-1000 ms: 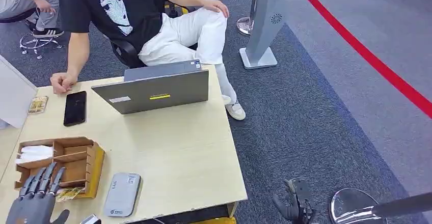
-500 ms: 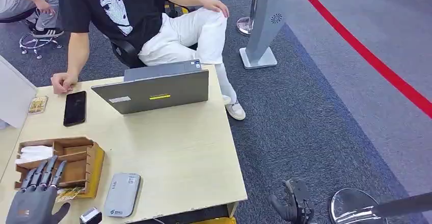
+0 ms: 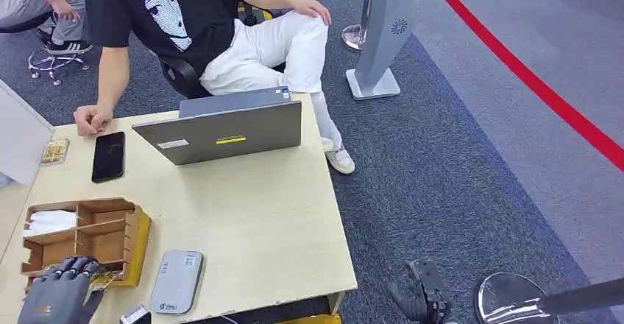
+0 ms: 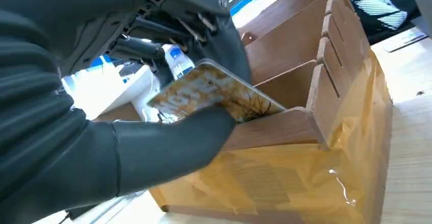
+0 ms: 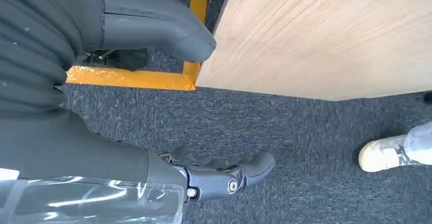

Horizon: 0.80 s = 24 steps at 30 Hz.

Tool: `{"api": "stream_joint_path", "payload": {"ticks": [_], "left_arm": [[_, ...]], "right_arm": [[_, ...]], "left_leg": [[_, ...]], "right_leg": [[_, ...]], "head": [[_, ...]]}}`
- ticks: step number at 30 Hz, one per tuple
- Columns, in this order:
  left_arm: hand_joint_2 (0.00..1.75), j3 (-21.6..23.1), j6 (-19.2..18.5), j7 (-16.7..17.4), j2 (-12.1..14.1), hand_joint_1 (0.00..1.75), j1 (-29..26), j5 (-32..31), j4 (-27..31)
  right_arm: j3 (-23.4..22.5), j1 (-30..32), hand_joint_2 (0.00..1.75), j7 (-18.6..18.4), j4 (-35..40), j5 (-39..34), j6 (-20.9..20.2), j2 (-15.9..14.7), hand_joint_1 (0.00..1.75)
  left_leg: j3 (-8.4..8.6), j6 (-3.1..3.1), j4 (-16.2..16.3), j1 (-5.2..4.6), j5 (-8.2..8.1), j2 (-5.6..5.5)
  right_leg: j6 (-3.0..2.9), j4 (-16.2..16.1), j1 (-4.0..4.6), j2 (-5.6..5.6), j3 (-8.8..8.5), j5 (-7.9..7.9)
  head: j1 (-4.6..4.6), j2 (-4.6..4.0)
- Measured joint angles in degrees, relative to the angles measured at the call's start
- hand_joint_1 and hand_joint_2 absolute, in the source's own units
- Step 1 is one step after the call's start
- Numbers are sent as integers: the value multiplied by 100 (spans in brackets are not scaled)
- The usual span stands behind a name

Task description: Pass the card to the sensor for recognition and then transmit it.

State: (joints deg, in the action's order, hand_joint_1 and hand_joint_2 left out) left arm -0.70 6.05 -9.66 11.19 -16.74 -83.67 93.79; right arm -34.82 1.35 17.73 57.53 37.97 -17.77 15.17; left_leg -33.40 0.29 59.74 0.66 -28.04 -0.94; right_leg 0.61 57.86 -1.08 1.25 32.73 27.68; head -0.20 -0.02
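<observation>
Nearest in, at the desk's (image 3: 243,221) front left corner: left hand (image 3: 60,294) curled over the near end of the wooden organizer box (image 3: 110,236), fingers (image 4: 204,20) bent down, thumb (image 4: 168,142) underneath. Clamped between thumb and fingers in the left wrist view: the card (image 4: 214,89), yellowish with a dark branching print, rounded corners. Lying nearly flat, slightly tilted, one end in the grip and the other reaching over the box's front slot; long axis running from the hand toward the box's dividers. From the head view, just a sliver of yellow card (image 3: 99,280) peeking beside the hand at the box's near edge.

Just right of that, flat on the desk: a grey sensor pad (image 3: 176,281), close beside the box, not touching the hand.

Off the desk's right side, low over the dark carpet: right hand (image 3: 419,298) hanging, fingers (image 5: 239,175) loosely curled, apart, holding nothing.

Further up the desk: a black phone (image 3: 108,156) lying lengthwise, a grey laptop (image 3: 228,129) with its lid toward the robot.

Beyond that: a seated person (image 3: 191,29), one fist resting on the desk's far edge near the phone.
</observation>
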Motion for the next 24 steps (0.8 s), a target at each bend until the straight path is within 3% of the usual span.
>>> {"api": "stream_joint_path", "payload": {"ticks": [11,12,18,24], "left_arm": [[175,22,107,-15,13,175,5,91,8],[175,33,227,-81,39,175,100,168,293],[175,35,208,-122,136,175,379,249,780],[175,31,-13,-184,247,175,864,413,1246]], "right_arm": [[7,-1,175,35,-7,77,28,0,0],[59,-6,175,35,-7,114,35,0,0],[105,-12,175,28,-7,175,37,0,0],[144,-21,175,26,-7,238,35,-2,0]], "left_leg": [[1,0,0,0,0,0],[1,1,1,0,1,-1],[2,-2,2,2,4,-1],[1,0,1,1,7,-3]], "right_leg": [[0,0,0,0,1,0],[0,0,0,0,2,0],[0,0,1,-1,3,-3],[-2,2,1,0,0,-6]], "head": [[-2,0],[0,0],[-2,0],[-2,0]]}}
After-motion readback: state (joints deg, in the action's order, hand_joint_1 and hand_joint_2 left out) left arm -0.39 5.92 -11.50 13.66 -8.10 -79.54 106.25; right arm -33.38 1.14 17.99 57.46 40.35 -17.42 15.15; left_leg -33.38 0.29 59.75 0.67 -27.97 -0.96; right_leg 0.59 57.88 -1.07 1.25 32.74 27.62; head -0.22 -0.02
